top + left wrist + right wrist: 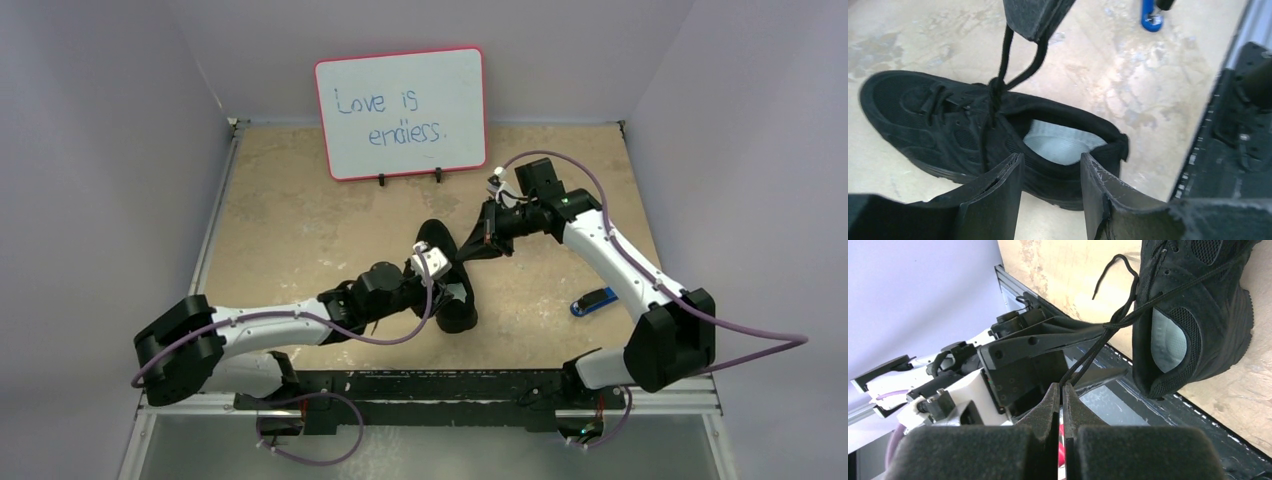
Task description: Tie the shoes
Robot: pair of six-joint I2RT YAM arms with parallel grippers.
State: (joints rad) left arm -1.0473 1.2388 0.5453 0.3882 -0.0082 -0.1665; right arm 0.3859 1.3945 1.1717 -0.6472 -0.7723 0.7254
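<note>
The black shoe sits on its sole in the middle of the table, between the two arms. The right end effector is pinched closed on the laces, holding two strands taut above the tongue. The left end effector is spread apart and empty, hovering just over the heel opening. A blue stick lies near the right arm.
</note>
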